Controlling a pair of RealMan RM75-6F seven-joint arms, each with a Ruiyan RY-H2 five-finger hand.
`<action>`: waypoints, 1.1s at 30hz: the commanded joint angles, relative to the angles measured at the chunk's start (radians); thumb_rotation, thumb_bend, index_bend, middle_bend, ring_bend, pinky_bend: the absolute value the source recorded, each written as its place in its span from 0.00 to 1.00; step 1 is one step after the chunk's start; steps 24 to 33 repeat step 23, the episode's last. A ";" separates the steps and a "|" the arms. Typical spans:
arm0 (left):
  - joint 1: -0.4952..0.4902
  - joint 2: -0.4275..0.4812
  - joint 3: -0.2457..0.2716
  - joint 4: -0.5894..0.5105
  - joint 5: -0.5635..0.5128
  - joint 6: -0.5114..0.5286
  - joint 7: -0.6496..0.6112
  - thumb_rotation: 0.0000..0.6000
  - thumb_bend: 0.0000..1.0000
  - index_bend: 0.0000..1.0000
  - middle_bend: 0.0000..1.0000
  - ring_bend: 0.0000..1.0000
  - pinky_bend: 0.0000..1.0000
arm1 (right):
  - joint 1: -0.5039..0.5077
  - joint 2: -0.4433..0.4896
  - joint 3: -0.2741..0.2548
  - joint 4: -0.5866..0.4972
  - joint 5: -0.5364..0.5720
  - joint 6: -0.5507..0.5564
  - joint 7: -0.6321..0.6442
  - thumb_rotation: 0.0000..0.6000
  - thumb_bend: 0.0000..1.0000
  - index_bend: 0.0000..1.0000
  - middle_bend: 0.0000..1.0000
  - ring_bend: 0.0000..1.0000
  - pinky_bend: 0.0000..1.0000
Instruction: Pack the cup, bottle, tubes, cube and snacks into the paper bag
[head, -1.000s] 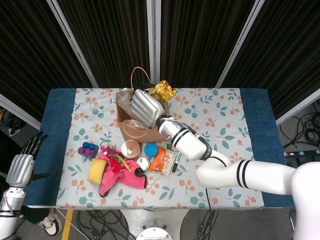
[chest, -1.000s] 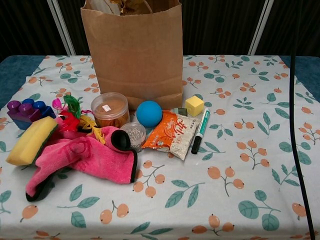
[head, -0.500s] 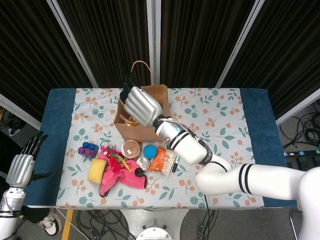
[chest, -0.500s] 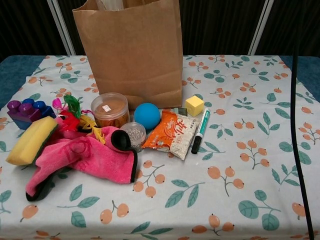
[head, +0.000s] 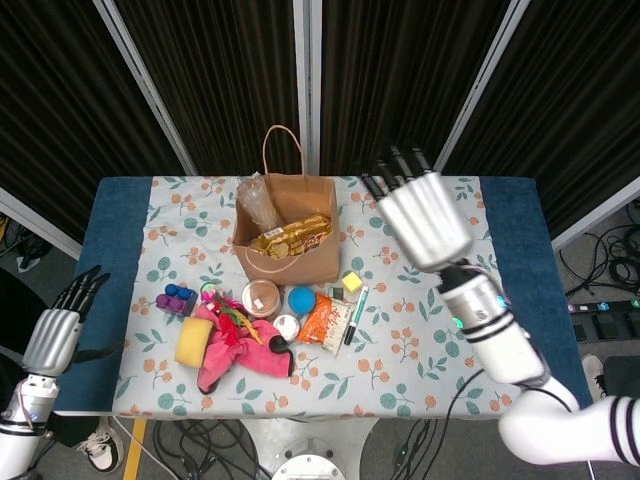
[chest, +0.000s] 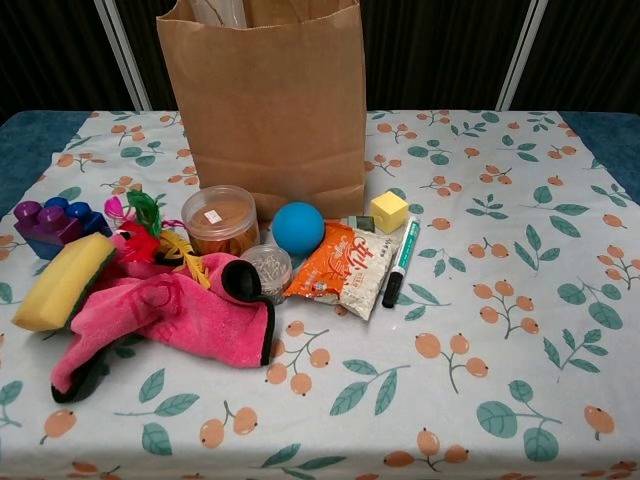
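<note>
- Gold snack (head: 290, 234) and clear cup (head: 256, 202) sit inside the paper bag (head: 300, 262).
- In front of the bag: yellow cube (chest: 389, 211), orange snack (chest: 343, 265), unpacked.
- My right hand (head: 424, 217) is raised beside the bag, fingers (head: 392, 172) apart, empty.

Table layout around the paper bag (head: 288, 240)
At 6 o'clock: ball (chest: 298, 227), snack packet (chest: 342, 265); cube (chest: 389, 212) at 4; sponge (chest: 62, 282) at 8.

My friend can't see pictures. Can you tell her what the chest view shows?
A tall brown paper bag stands on a flowery tablecloth. In front lie a blue ball, yellow cube, orange snack packet, marker, pink cloth and yellow sponge. No hands show.
</note>
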 joint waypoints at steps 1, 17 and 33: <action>-0.010 0.002 0.004 -0.010 0.012 -0.007 0.026 1.00 0.05 0.11 0.10 0.06 0.16 | -0.441 0.096 -0.210 0.008 -0.369 0.260 0.427 1.00 0.00 0.13 0.22 0.05 0.11; -0.041 0.026 0.004 -0.030 0.052 -0.005 0.145 1.00 0.05 0.11 0.10 0.06 0.16 | -0.911 -0.248 -0.314 0.598 -0.612 0.415 0.868 1.00 0.00 0.06 0.12 0.00 0.00; -0.037 0.032 0.008 -0.033 0.044 -0.002 0.150 1.00 0.05 0.11 0.10 0.06 0.16 | -0.926 -0.268 -0.270 0.610 -0.635 0.390 0.806 1.00 0.00 0.06 0.12 0.00 0.00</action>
